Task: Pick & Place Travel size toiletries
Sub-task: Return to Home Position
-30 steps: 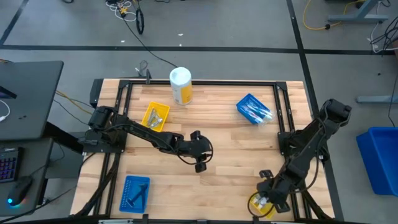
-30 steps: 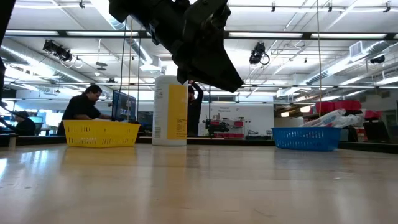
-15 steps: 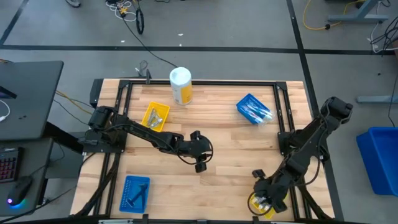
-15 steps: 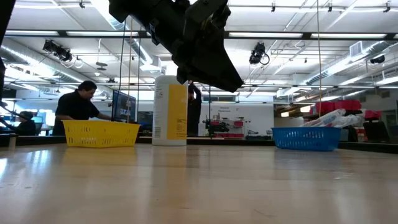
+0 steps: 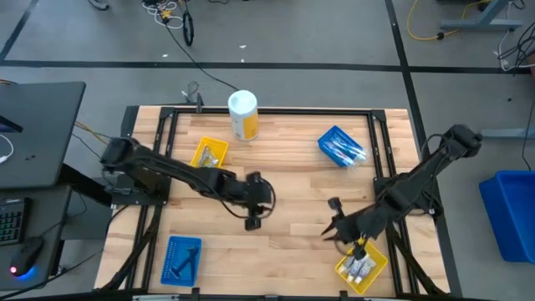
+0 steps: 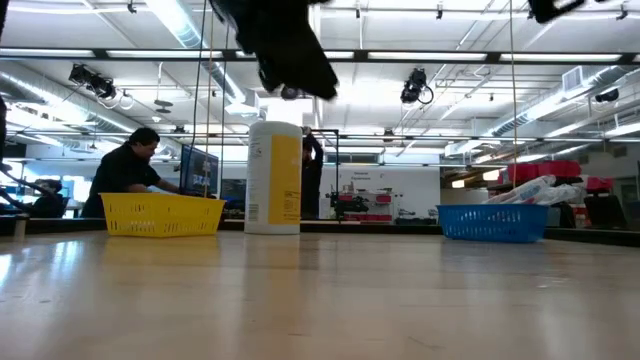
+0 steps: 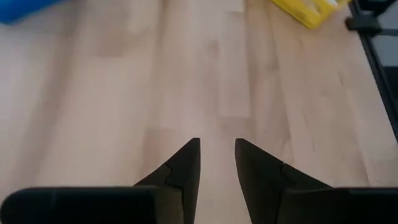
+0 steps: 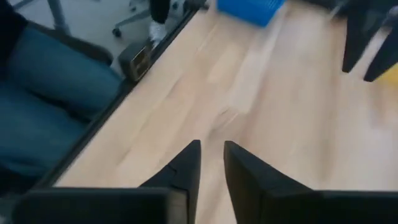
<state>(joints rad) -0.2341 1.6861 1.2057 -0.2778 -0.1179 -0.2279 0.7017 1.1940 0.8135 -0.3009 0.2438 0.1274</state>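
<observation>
Your right hand [image 8: 211,146] has lifted clear of the yellow bin [image 5: 380,261] by the table's [image 5: 292,167] right edge, leaving the white tubes [image 5: 358,266] inside, and your left hand [image 7: 216,146] has drawn back; both are empty, fingers narrowly parted, so placing looks finished.

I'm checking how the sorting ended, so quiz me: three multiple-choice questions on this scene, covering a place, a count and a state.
1. Where is the canister? A at the table's far edge; B in a blue tray; C in a gripper.
2. How many trays are there? A two; B four; C six.
3. What do the grippers hold? A tubes; B a razor; C nothing.
Answers: A, it stands upright by the far edge. B, far yellow tray, near yellow tray, far blue tray, near blue tray. C, left gripper and right gripper show only bare wood between their fingers.
</observation>
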